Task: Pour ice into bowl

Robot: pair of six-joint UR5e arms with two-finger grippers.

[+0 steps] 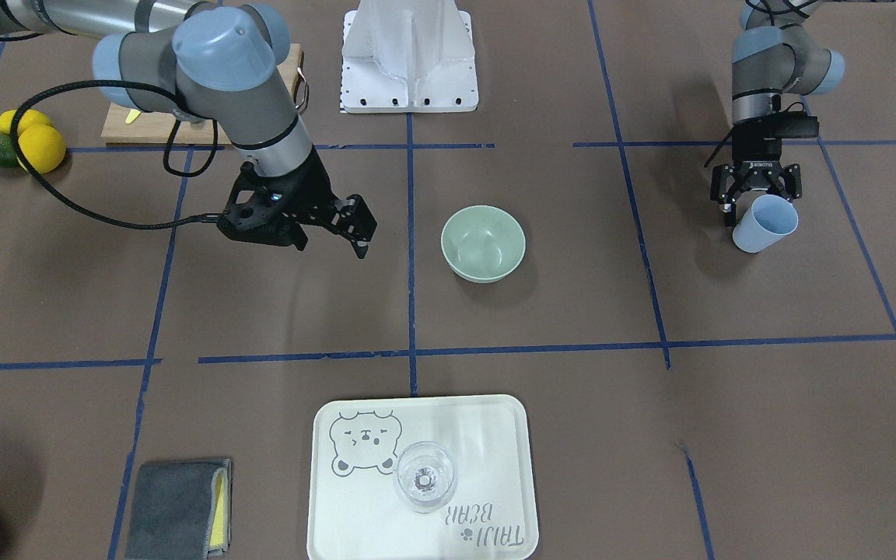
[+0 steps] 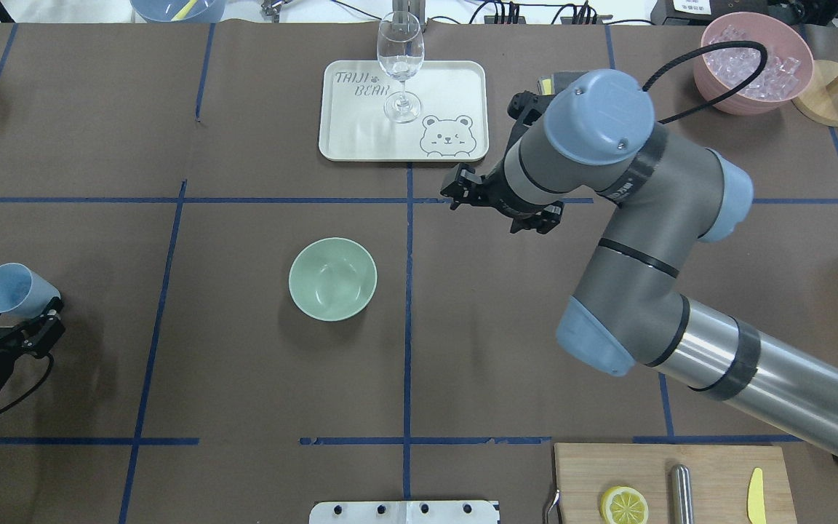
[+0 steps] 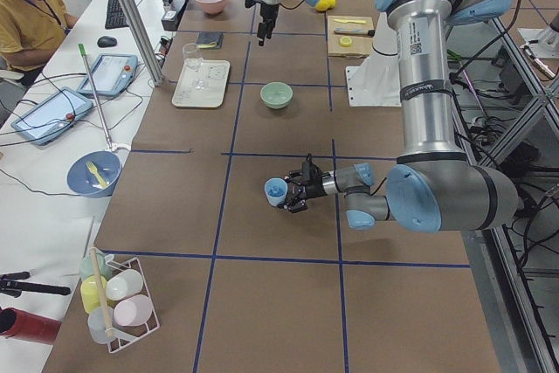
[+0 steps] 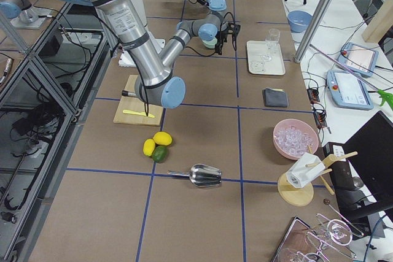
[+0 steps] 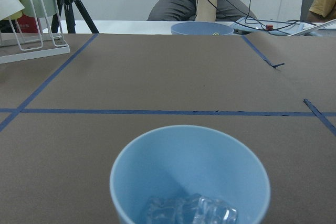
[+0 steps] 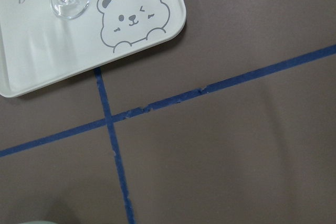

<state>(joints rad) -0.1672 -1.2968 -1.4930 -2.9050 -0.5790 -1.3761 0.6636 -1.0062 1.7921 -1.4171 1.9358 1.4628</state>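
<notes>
Ice (image 5: 191, 211), a small clump of clear cubes, lies in the bottom of the blue cup (image 2: 15, 290), close to the left end of the tabletop and well apart from the bowl.

The table (image 2: 244, 364) is covered in brown paper crossed by blue tape lines. The right arm (image 2: 652, 240) reaches in from the robot-side right corner toward the far edge. Its right gripper (image 1: 331, 247) hangs above the paper with its fingers spread and nothing between them, near the tray's corner.

The wooden cutting board (image 2: 586, 473) sits at the robot's edge on the right. The pale tray (image 2: 463, 80) with a bear drawing rests at the middle of the far edge. The pink container (image 2: 717, 87), heaped with clear cubes (image 2: 750, 62), stands at the far right corner.

The bowl (image 2: 332, 279), sage-green and holding nothing, sits near the table's middle, just left of the centre tape line.

The left gripper (image 2: 15, 314) is open around the blue cup, which is tilted. A wine glass (image 2: 400, 58) stands upright on the tray. A lemon slice (image 2: 624, 504) lies on the cutting board.
</notes>
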